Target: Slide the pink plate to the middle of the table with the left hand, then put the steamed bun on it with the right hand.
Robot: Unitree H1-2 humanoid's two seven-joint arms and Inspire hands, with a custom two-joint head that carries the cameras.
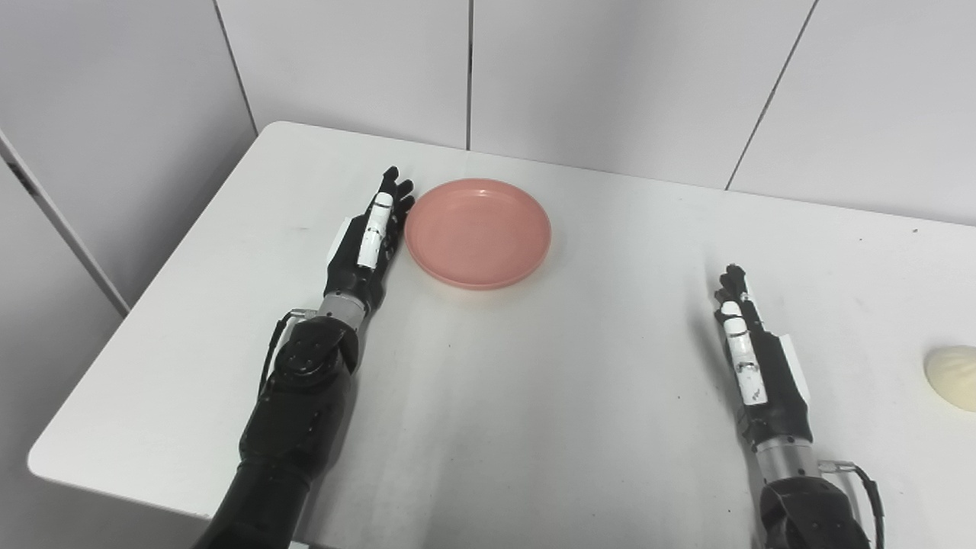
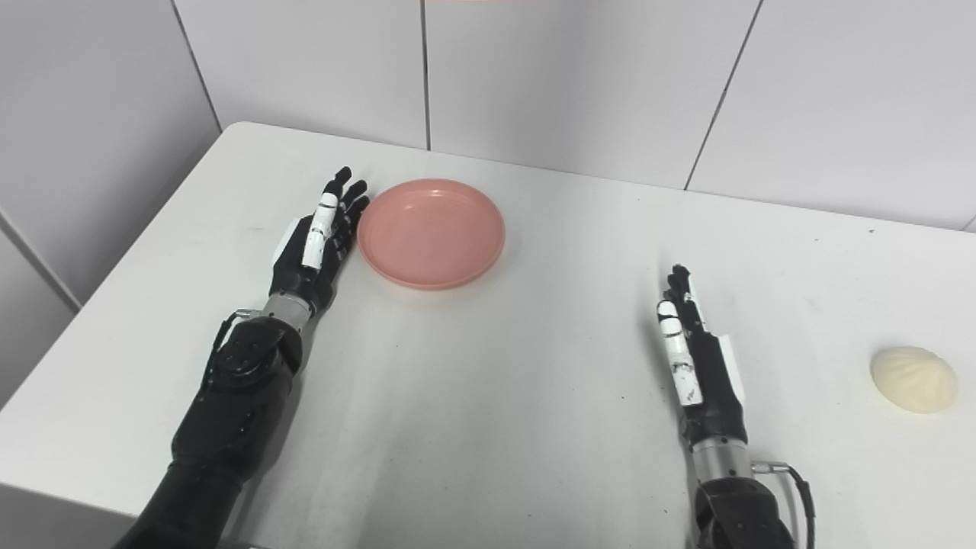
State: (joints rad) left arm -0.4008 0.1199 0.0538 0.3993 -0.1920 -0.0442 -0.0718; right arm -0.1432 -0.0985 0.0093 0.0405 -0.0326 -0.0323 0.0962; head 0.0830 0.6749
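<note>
A round pink plate (image 1: 478, 231) lies empty on the white table (image 1: 534, 396), left of the table's middle. My left hand (image 1: 370, 236) is open, fingers straight, standing edge-on against the plate's left rim. A pale steamed bun (image 2: 913, 379) lies on the table at the far right, partly cut off in the left eye view (image 1: 953, 377). My right hand (image 1: 751, 358) is open and empty, fingers straight, resting on the table well left of the bun.
White panelled walls stand behind the table. The table's left edge drops off close beside my left arm. The rounded front left corner (image 1: 46, 461) is near my left forearm.
</note>
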